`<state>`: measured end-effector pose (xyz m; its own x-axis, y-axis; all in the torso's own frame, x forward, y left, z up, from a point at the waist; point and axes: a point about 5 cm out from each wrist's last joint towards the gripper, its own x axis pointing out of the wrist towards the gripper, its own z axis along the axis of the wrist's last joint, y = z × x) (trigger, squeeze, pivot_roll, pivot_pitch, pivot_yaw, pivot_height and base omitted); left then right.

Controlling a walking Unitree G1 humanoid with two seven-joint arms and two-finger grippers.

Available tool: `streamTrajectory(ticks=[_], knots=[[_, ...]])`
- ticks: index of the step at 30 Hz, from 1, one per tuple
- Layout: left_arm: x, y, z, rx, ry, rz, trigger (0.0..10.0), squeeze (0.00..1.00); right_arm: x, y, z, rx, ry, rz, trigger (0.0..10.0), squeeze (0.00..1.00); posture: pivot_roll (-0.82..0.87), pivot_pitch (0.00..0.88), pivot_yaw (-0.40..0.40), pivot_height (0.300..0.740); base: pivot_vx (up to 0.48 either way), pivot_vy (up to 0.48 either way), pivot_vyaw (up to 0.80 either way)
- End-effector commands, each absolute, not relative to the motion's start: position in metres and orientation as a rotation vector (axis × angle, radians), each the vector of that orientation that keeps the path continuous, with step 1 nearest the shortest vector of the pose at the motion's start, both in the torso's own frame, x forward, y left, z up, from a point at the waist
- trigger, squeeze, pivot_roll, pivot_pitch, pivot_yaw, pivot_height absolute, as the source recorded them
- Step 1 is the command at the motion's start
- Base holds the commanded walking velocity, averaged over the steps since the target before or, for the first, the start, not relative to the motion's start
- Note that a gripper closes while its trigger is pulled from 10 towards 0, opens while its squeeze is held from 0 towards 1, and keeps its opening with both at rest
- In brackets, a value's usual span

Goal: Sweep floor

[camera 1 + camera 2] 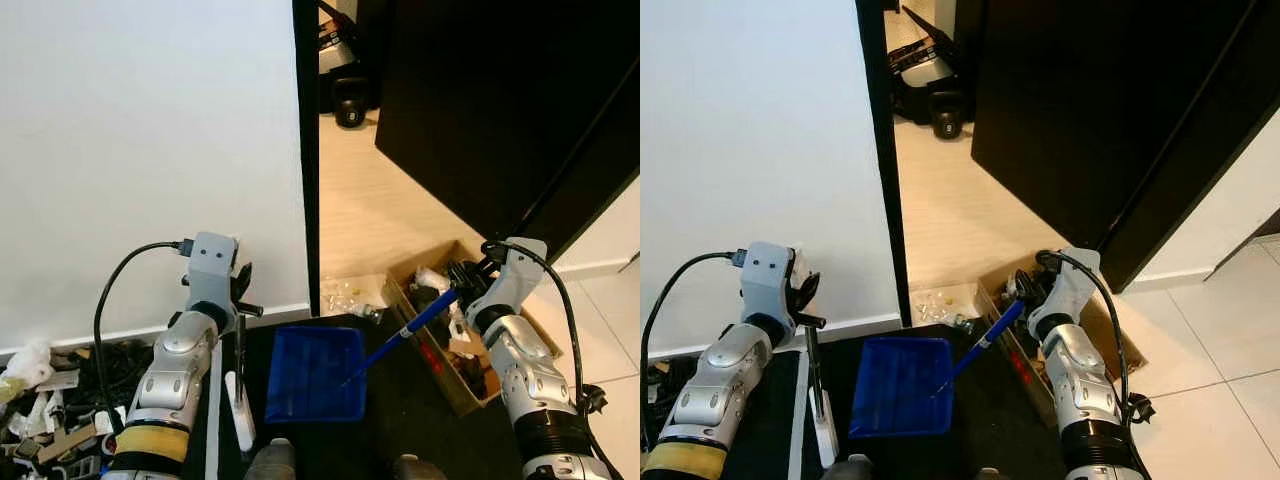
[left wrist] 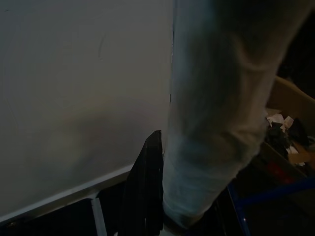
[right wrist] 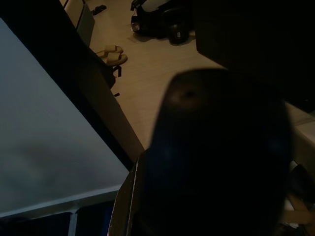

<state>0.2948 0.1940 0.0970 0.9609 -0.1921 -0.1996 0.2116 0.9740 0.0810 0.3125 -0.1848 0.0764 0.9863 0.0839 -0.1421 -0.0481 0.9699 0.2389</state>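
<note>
A blue dustpan (image 1: 315, 375) lies flat on the black mat (image 1: 400, 420) in front of me. Its blue handle (image 1: 400, 335) slants up to the right into my right gripper (image 1: 462, 283), which is shut on it. My left gripper (image 1: 243, 296) is shut on a thin grey broom handle (image 1: 240, 345) close to the white wall; the handle drops to a white head (image 1: 241, 420) left of the dustpan. Pale scraps (image 1: 350, 290) lie on the wooden floor at the doorway, just beyond the dustpan. In the left wrist view the handle (image 2: 216, 123) is a pale blur beside one black finger (image 2: 145, 191).
An open cardboard box (image 1: 420, 262) holding rubbish stands at the right of the mat, under my right arm. A heap of cables and clutter (image 1: 50, 395) lies at the lower left. A black door frame (image 1: 308, 150) and an open dark door (image 1: 490, 110) flank the doorway.
</note>
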Motion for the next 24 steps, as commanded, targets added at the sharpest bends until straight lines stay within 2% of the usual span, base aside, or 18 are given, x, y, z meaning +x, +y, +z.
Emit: streamTrajectory(ticks=[1,7,11,14,24], knots=[[0.295,0.192,0.096,0.128,0.179,-0.209,10.0,0.00,0.307,-0.187,0.069,0.225,0.153,0.045,10.0,0.00,0.14,0.107,0.003,0.740,0.000,0.000,0.00],[0.294,0.191,0.091,0.130,0.189,-0.210,10.0,0.00,0.302,-0.186,0.060,0.147,0.184,0.041,10.0,0.00,0.14,0.107,0.004,0.740,0.000,0.000,0.00],[0.294,0.191,0.088,0.127,0.198,-0.208,10.0,0.00,0.300,-0.186,0.056,-0.020,0.219,0.054,10.0,0.00,0.13,0.108,0.005,0.740,0.000,0.000,0.00],[0.295,0.190,0.087,0.124,0.201,-0.212,10.0,0.00,0.301,-0.188,0.058,0.082,0.198,0.038,10.0,0.00,0.13,0.107,0.008,0.740,0.000,0.000,0.00],[0.295,0.190,0.086,0.127,0.198,-0.217,10.0,0.00,0.301,-0.191,0.051,0.086,0.224,0.000,10.0,0.00,0.14,0.106,0.007,0.740,0.000,0.000,0.00]])
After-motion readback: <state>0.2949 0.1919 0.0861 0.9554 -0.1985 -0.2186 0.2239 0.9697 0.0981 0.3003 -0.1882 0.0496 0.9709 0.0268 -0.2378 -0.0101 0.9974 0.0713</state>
